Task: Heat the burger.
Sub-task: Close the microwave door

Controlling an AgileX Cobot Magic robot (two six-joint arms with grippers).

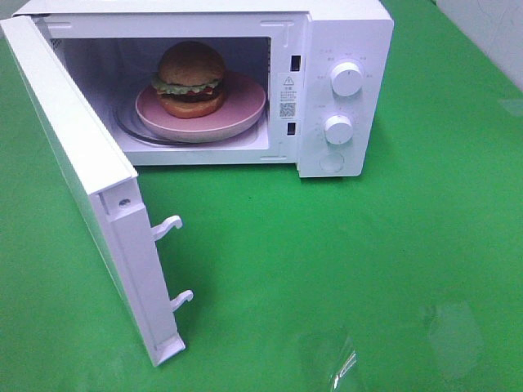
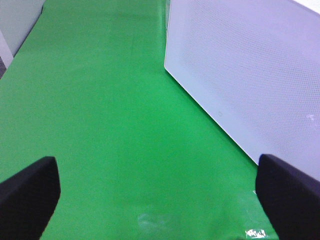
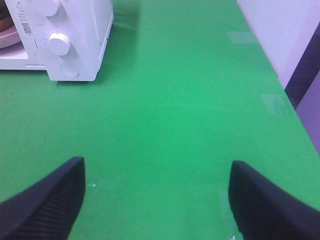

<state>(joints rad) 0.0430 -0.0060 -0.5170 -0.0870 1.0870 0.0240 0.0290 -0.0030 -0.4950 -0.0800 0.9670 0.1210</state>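
Note:
The burger [image 1: 191, 79] with its brown domed bun and green lettuce sits on a round pink plate [image 1: 245, 110] inside the white microwave [image 1: 343, 33]. The microwave door [image 1: 78, 163] stands wide open, swung out to the left. Neither gripper shows in the high view. In the left wrist view my left gripper [image 2: 160, 200] is open and empty above the green cloth, with the door's outer face [image 2: 250, 75] just beside it. In the right wrist view my right gripper [image 3: 157, 200] is open and empty, well back from the microwave's knob panel [image 3: 59, 44].
A green cloth [image 1: 368, 261] covers the table. Two white knobs [image 1: 346, 79] and a door button [image 1: 331, 163] are on the microwave's right panel. Two latch hooks [image 1: 167, 226] stick out of the door edge. A pale wall [image 3: 280, 30] borders the table on the right.

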